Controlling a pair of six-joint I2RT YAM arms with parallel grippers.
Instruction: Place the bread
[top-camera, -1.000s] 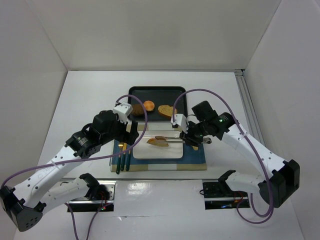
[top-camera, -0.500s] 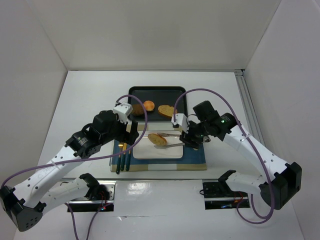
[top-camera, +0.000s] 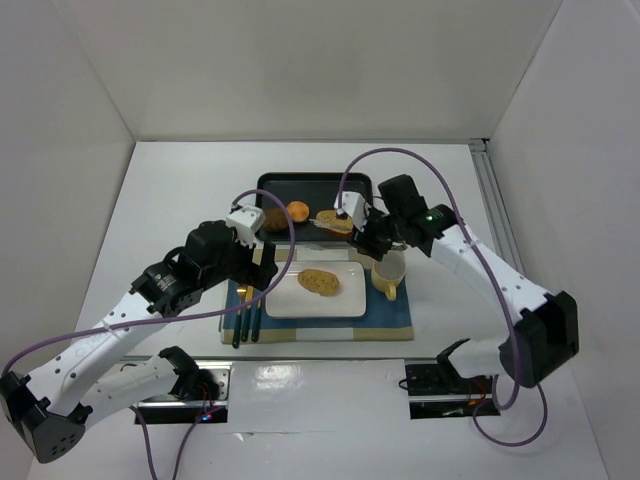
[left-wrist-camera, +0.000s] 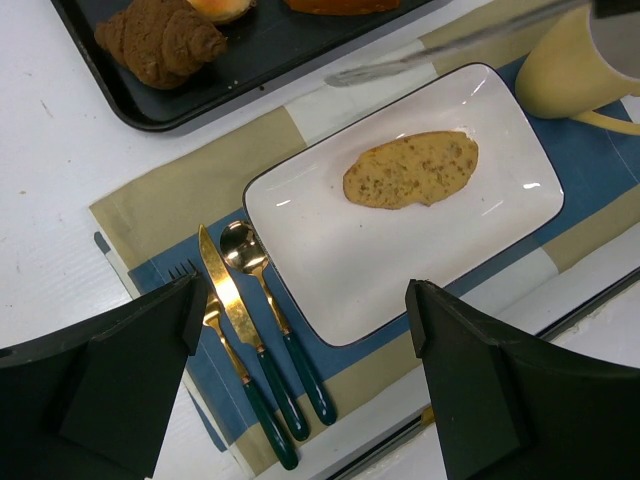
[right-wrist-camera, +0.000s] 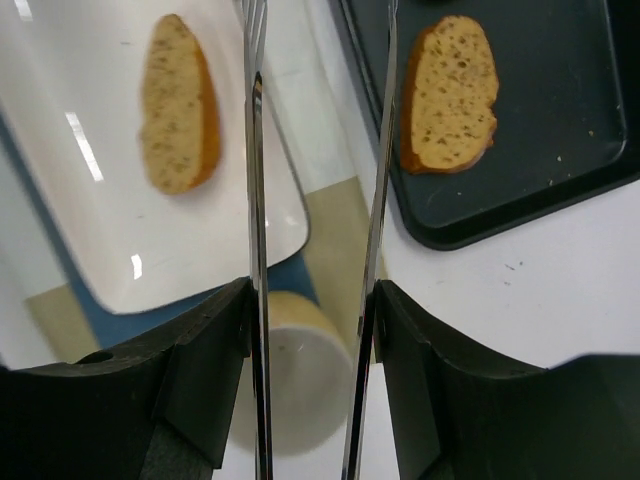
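Observation:
A seeded bread slice (top-camera: 319, 282) lies flat on the white rectangular plate (top-camera: 300, 303); it also shows in the left wrist view (left-wrist-camera: 410, 170) and the right wrist view (right-wrist-camera: 178, 103). A second slice (right-wrist-camera: 450, 95) lies on the black tray (top-camera: 300, 185). My right gripper (top-camera: 365, 235) is part open, holding metal tongs (right-wrist-camera: 255, 200), whose two blades stand apart and empty, their tips over the plate's far edge and the tray's near rim. My left gripper (left-wrist-camera: 305, 300) is open and empty, above the plate's near-left edge and the cutlery.
A yellow mug (top-camera: 388, 272) stands right of the plate on the blue and tan placemat (top-camera: 390, 320). A gold knife, spoon and fork with green handles (left-wrist-camera: 250, 320) lie left of the plate. A croissant (top-camera: 276, 219) and an orange bun (top-camera: 298, 211) sit on the tray.
The right gripper's tongs carried the slice over the plate, let it go there, and drew back toward the tray. The left arm has not moved.

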